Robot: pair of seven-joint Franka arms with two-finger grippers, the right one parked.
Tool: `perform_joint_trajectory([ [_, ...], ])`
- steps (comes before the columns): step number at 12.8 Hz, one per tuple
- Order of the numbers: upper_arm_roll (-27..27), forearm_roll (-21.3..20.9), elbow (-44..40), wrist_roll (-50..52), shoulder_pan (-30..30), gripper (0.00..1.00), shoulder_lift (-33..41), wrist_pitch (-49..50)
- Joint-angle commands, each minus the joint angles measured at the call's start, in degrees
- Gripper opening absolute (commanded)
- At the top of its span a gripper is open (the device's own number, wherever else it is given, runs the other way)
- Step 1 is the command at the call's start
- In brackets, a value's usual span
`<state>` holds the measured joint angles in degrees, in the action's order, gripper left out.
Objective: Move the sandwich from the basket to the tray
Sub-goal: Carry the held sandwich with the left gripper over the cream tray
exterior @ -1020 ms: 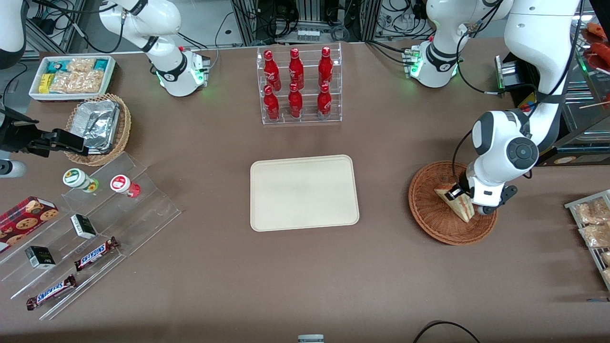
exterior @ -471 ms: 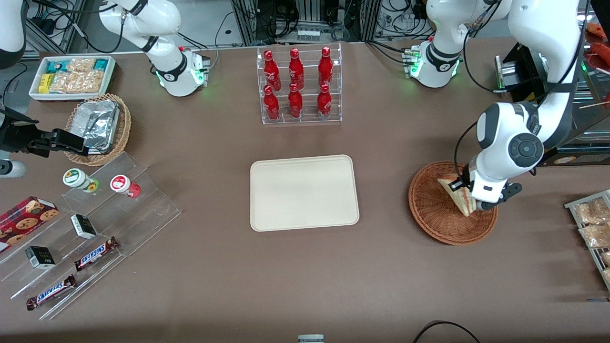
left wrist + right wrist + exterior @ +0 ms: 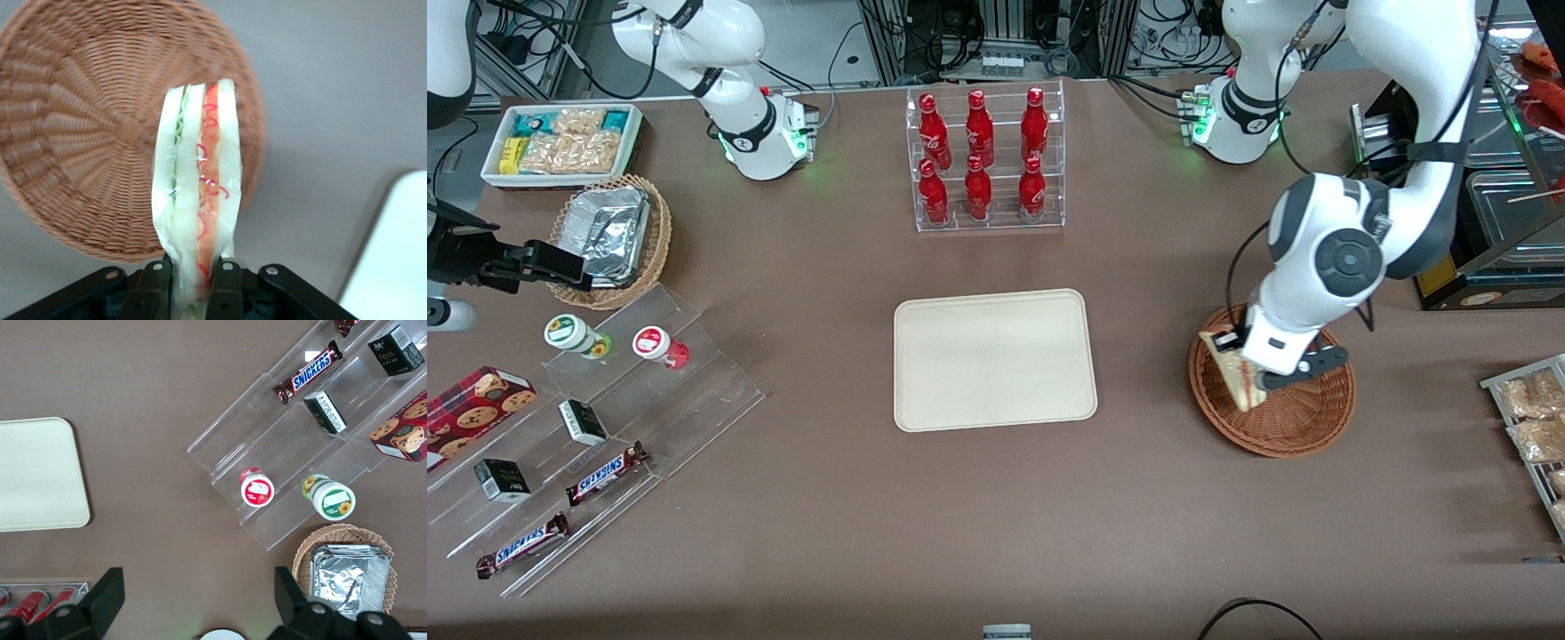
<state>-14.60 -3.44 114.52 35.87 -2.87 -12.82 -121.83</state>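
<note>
The step in hand is the carry — the sandwich (image 3: 1234,372) is up out of the basket (image 3: 1303,425) and held by the gripper (image 3: 1258,378), with the set-down not yet done. In the left wrist view the two black fingers (image 3: 155,283) are clamped on the wedge's lower end, one on each bread face, and the sandwich (image 3: 197,213) stands out from them edge-on, showing its green layer beside the orange-red one under clear wrap. The woven basket (image 3: 73,147) lies under it with nothing else inside, and the sandwich looks clear of the weave, though how high it hangs cannot be judged.

Taking the basket as landmark: the sandwich hangs over the basket's rim on the side facing the tray (image 3: 994,359). The tray sits on the brown tabletop (image 3: 996,524), well apart from the basket toward the parked arm's end, with bare surface between them. A pale corner of the tray (image 3: 393,267) already shows in the wrist view.

The next move, as I judge it, calls for a level sideways carry from the basket across that bare strip, keeping the grip firm since only the wedge's narrow end is pinched — then a lowering over the tray's middle until the bread rests flat, and only then an opening of the fingers.
</note>
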Motion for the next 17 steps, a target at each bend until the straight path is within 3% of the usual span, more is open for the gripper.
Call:
perform_joint_trajectory([
  [1, -5.2, -0.6, -4.7, 0.6, 0.0, 0.00, -3.8, 1.3],
  [3, -7.6, -0.6, -8.4, 1.0, -2.0, 0.00, -7.5, 1.3],
  [10, -7.4, -3.2, -24.8, 14.9, -16.8, 0.00, -21.9, 1.9],
  [12, -7.1, -6.8, -31.2, 19.3, -20.9, 0.00, -26.5, 5.6],
  [17, -7.0, -8.8, -41.3, 21.4, -25.8, 0.00, -34.0, 10.9],
])
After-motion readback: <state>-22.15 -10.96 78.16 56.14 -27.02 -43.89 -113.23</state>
